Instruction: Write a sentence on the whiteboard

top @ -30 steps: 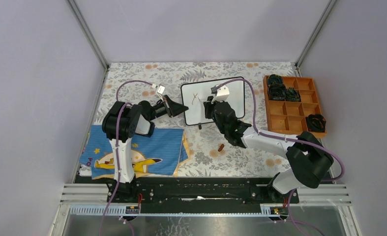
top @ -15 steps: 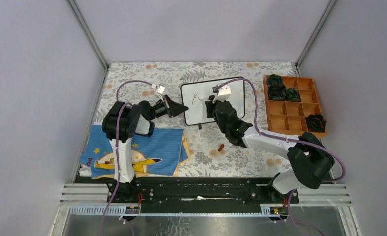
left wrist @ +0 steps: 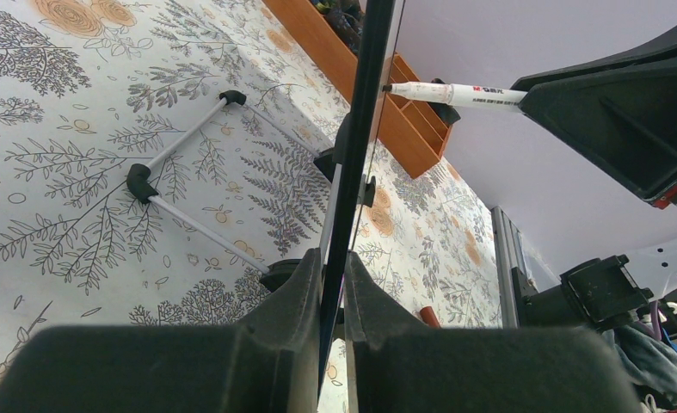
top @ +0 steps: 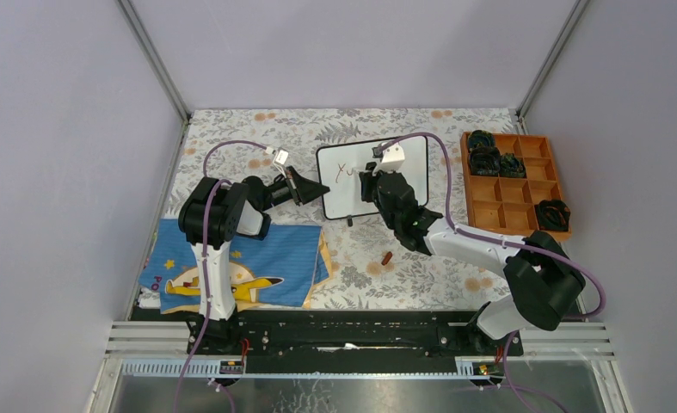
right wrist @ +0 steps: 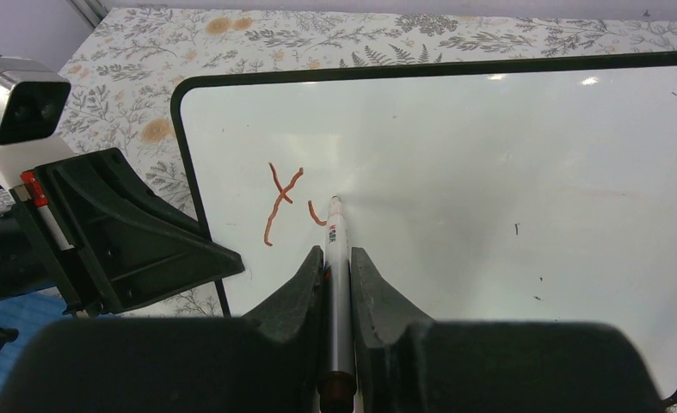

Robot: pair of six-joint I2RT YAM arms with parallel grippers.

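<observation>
- Floral worktop (top: 257, 142) is carrying the propped whiteboard (top: 339, 196) near its middle
- My left claw (left wrist: 333, 268) is clenching the whiteboard's left edge, steadying it
- My right claw (right wrist: 337, 258) is grasping the marker (right wrist: 335, 231), its tip touching the white face
- The sentence (right wrist: 281, 200) is only beginning: a Y and a short curve are showing
- Next move, I am judging, is calling for closing that curve lightly, then shifting rightward
</observation>
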